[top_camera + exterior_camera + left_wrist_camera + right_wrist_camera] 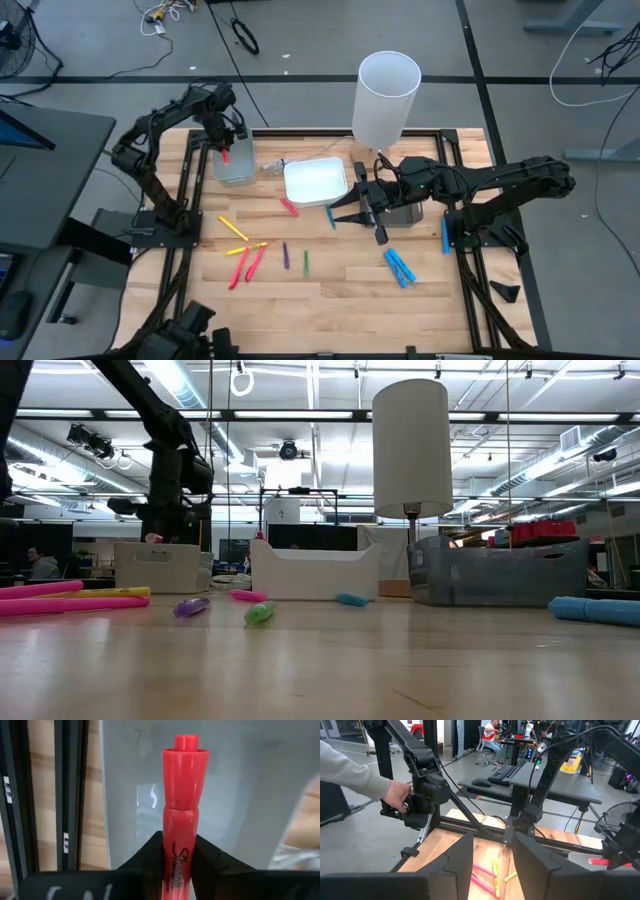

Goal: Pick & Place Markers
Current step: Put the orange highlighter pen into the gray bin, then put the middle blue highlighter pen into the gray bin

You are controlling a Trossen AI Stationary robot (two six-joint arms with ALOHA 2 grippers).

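My left gripper at the table's far left is shut on a red marker, held over a grey tray. In the low view the marker's lower end shows just above that tray's rim. My right gripper waits open near the table's middle, above a dark tray, with nothing between its fingers. Loose markers lie flat on the wood: yellow, pink, purple, green, red and blue. My left gripper pinches the red marker's barrel at its printed lettering between its two fingers. The fingers point down from above and the marker runs along them. It hangs upright below them, wider capped end down, clear of the table and over the grey tray.
A white tray stands between the grey and dark trays. A tall white cylinder rises at the far edge. A blue marker lies by the right arm's base. Beyond the table, a person's hand rests on another dark arm.
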